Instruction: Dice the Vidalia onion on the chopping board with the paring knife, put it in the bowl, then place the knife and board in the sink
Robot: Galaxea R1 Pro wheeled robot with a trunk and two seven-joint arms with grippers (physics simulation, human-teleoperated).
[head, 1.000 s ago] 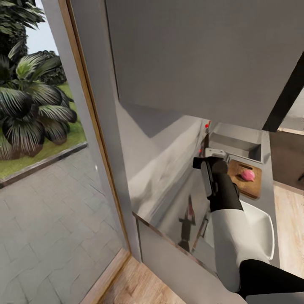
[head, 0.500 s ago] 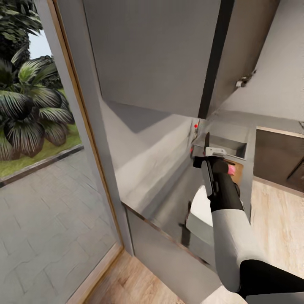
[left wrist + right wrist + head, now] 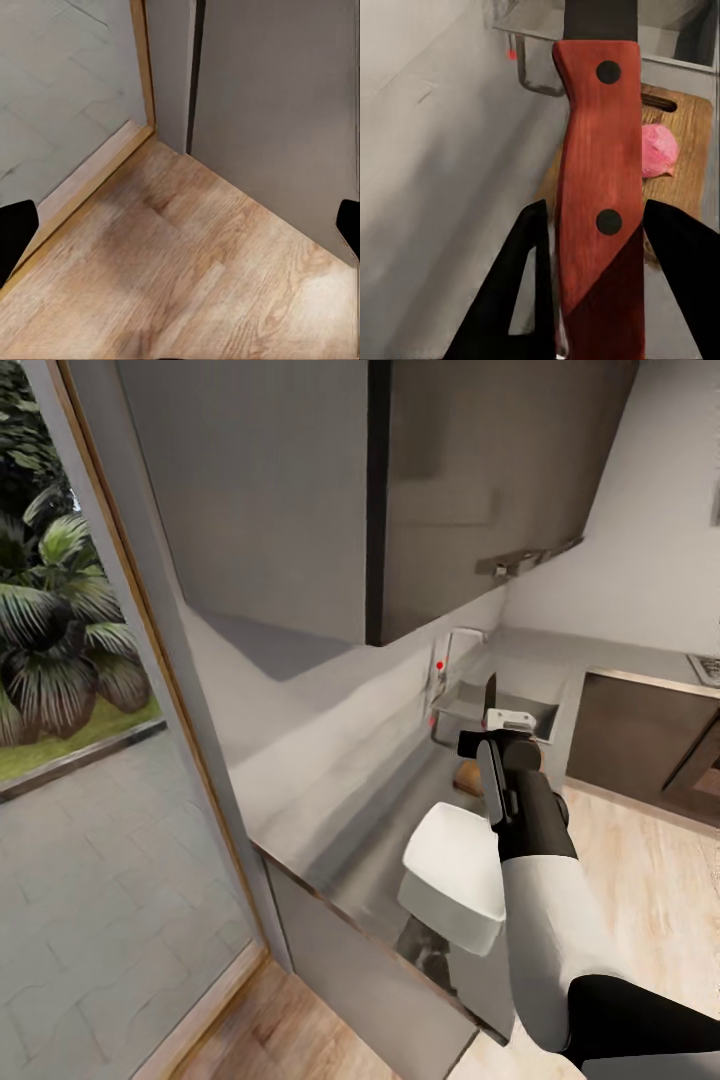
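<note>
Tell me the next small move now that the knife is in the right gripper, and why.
Probably carry the right gripper forward until the paring knife is over the onion. The onion sits whole on the chopping board, and the knife is held short of it.

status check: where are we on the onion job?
Done: the pink, round onion sits whole on the tan-brown wooden chopping board, out of the steel sink.
In hand: the right end effector grips the red-handled paring knife, blade pointing up in the head view.
Left: dicing, filling the white squarish bowl on the grey countertop, then putting knife and board in the sink.
</note>
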